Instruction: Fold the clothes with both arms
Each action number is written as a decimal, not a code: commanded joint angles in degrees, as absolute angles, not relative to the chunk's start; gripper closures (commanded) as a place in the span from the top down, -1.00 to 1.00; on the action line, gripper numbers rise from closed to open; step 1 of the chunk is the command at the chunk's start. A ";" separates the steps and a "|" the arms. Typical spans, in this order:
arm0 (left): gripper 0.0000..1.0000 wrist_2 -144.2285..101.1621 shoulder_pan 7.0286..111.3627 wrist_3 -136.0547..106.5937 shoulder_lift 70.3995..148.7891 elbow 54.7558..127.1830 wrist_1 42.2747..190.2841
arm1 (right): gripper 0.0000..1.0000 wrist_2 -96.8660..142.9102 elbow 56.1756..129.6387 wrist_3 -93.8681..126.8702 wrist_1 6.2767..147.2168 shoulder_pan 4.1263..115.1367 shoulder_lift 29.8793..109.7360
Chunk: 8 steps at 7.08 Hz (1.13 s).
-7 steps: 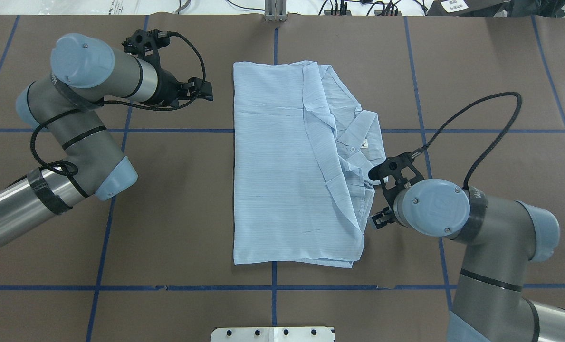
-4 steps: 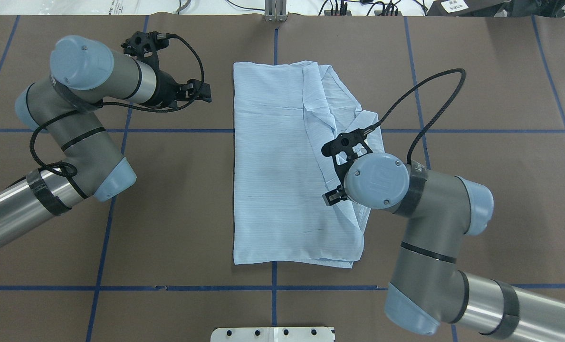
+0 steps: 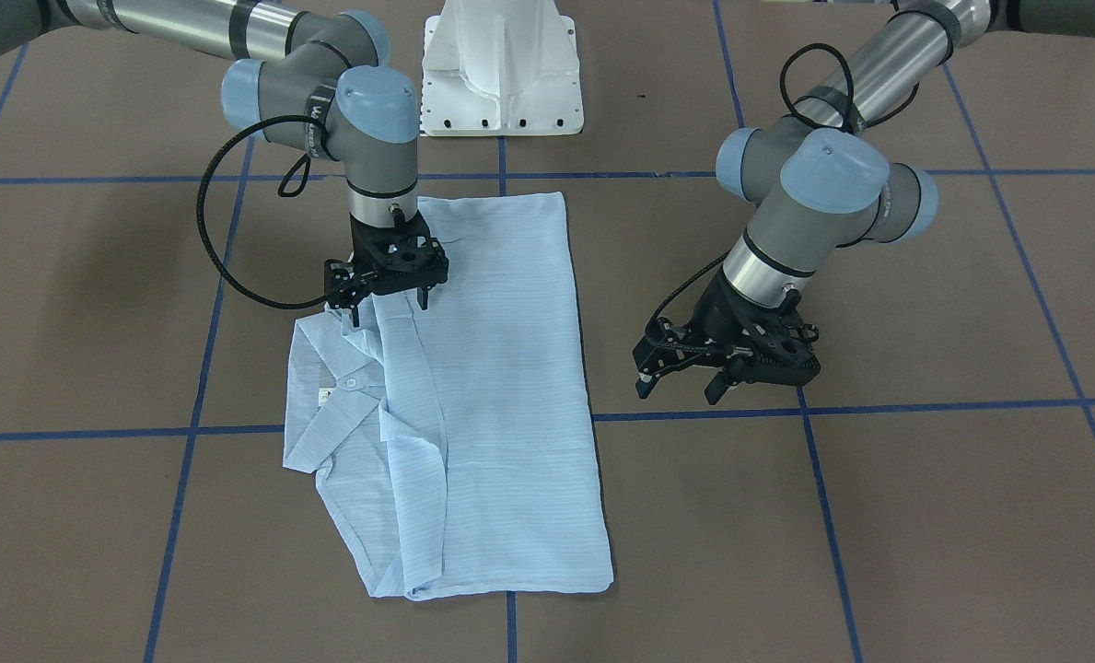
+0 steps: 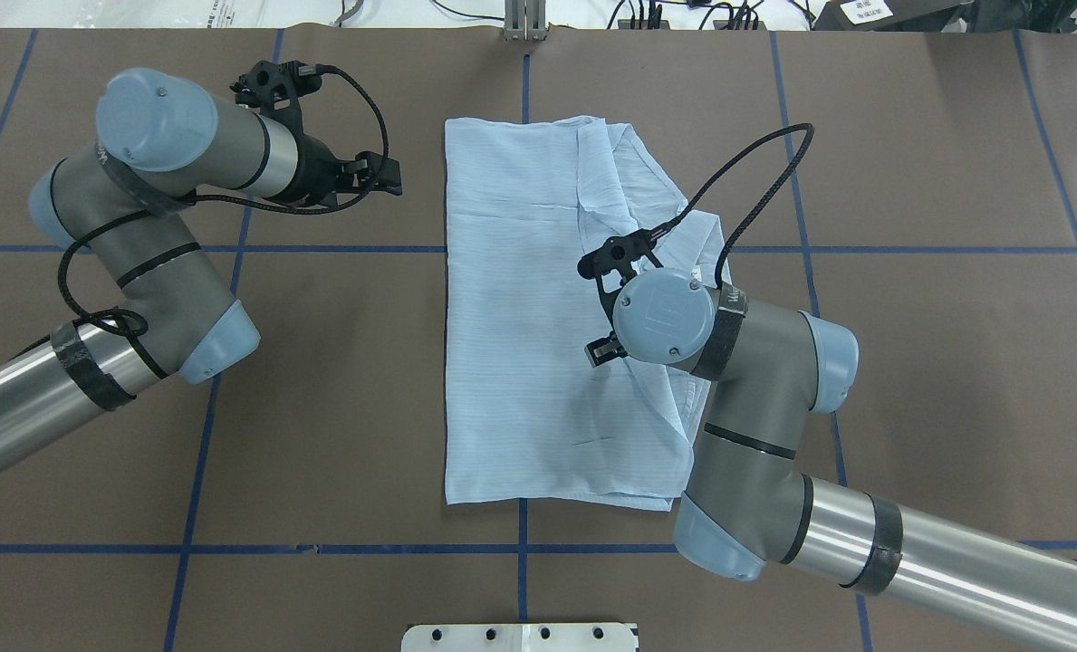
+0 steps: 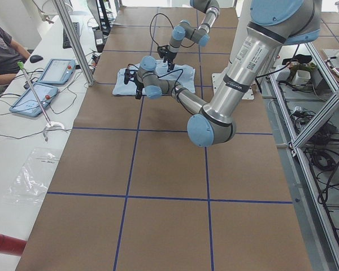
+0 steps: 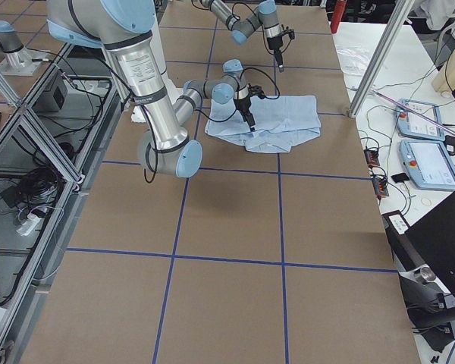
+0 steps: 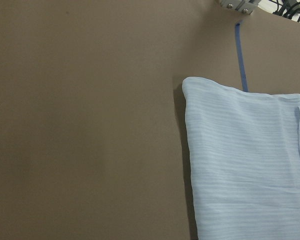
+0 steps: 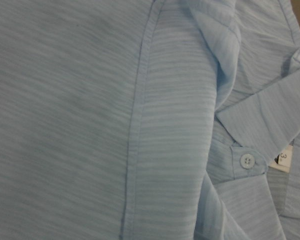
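Since a second ago the shirt (image 4: 520,344) has not shifted, but my right gripper (image 3: 390,308) has swung in from just off its right edge and now hangs over the cloth. The shirt lies flat in the middle of the table (image 4: 321,407), folded to a long rectangle. Its collar (image 3: 340,382) is turned out on my right side, with a white button (image 8: 247,161) and the neck label (image 8: 282,159) showing there. My right jaws point straight down over the front fold, just on the near side of the collar. They are spread wide with nothing between them; I cannot tell whether the tips touch the fabric. My left gripper (image 3: 676,391) has stayed put, off the shirt's left edge over bare brown table by the far corner, jaws likewise parted and empty. Blue tape lines (image 4: 203,435) cross the table, and my white base (image 3: 501,83) stands on the near side of the shirt.
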State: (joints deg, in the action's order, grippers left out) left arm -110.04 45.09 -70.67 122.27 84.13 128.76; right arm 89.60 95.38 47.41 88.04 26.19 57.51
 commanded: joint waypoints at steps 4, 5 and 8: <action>1.00 -110.04 45.09 -70.75 122.52 84.02 128.76 | 1.00 89.82 94.75 45.35 88.07 26.45 58.97; 1.00 -110.04 45.09 -70.93 122.61 84.11 128.76 | 1.00 89.91 94.75 45.26 87.89 26.63 59.50; 1.00 -109.95 44.13 -71.28 122.78 84.11 128.76 | 1.00 95.08 95.18 38.60 87.19 32.76 62.91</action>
State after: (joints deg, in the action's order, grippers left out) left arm -110.02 44.62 -71.11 122.69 84.11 128.76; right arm 92.56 94.96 41.22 87.70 30.11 60.89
